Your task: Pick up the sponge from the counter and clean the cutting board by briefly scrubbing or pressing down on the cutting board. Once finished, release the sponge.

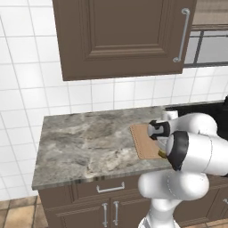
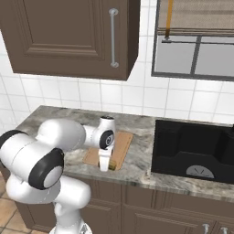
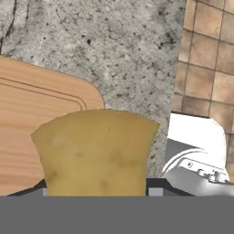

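- A veined marble counter (image 1: 89,138) runs under brown wall cabinets (image 1: 120,35), beside a black sink (image 2: 192,146).
- The cutting board (image 2: 121,146) lies flat near the counter's front edge.
- The gripper (image 2: 104,165) clasps the sponge (image 3: 96,153), over the board's corner.

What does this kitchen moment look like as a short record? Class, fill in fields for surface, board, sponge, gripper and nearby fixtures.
surface: grey veined marble counter
board: tan cutting board, flat on the counter near its front edge
sponge: mustard-yellow sponge, filling the space between the fingers, over the board's corner
gripper: gripper pointing down at the board, closed on the sponge
fixtures: black sink, brown wall cabinet
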